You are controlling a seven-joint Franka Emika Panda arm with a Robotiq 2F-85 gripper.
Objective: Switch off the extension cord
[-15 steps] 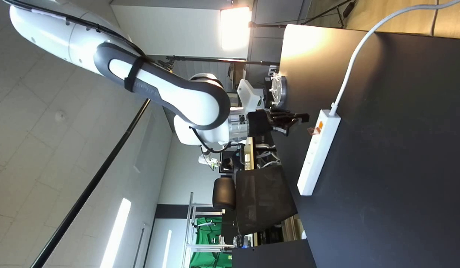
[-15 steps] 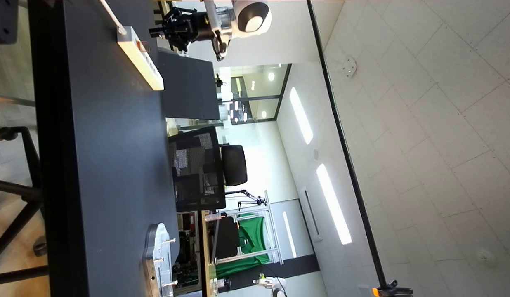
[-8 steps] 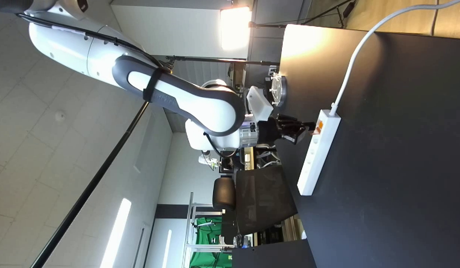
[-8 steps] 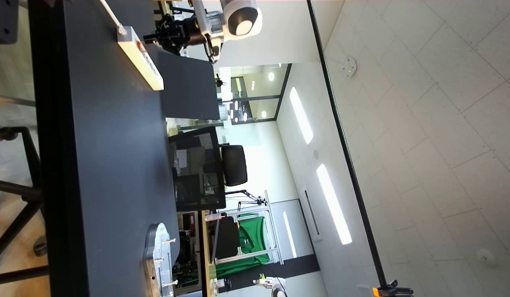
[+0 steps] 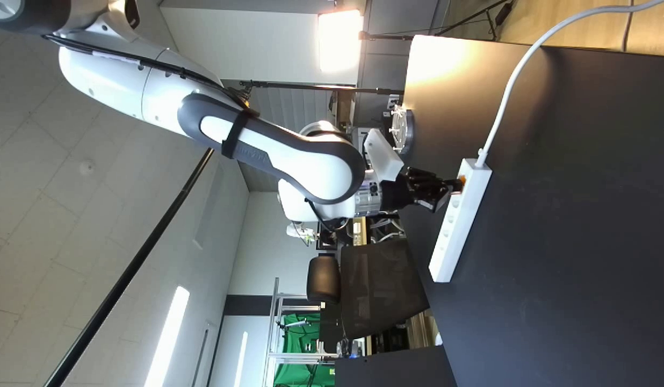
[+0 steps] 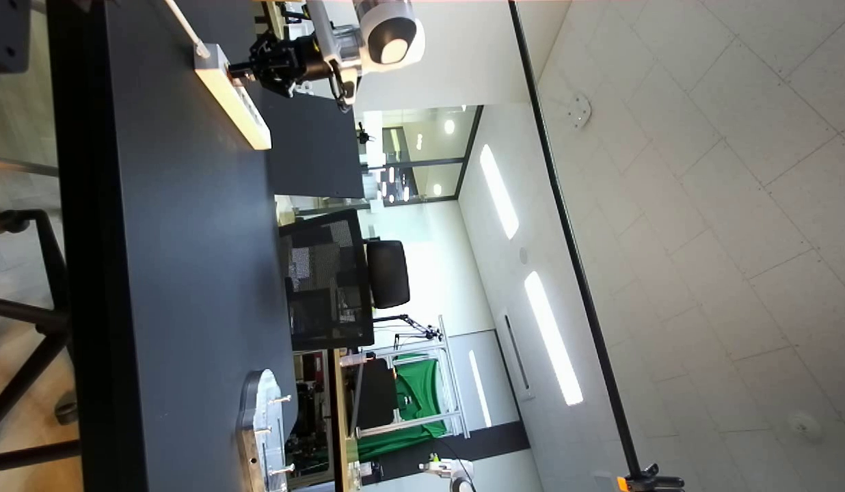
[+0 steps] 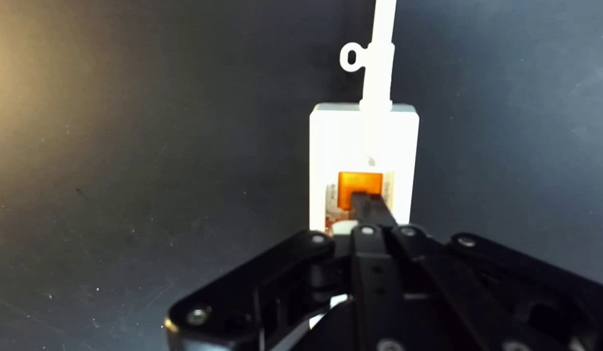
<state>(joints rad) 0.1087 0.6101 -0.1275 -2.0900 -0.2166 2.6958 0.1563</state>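
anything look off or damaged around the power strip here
I see nothing spilled or damaged: the white extension cord lies flat on the dark table, the closed jaws at its orange switch. What looks odd is the framing: both exterior views are turned sideways, so the table appears vertical.

No words or numbers that I can read, faint marks [image 5: 261,159] on the grey side of my arm [image 5: 305,171] too blurry to tell, tiny marks [image 7: 332,192] beside the orange switch [image 7: 359,183] on the white power strip [image 7: 338,139] too small for me
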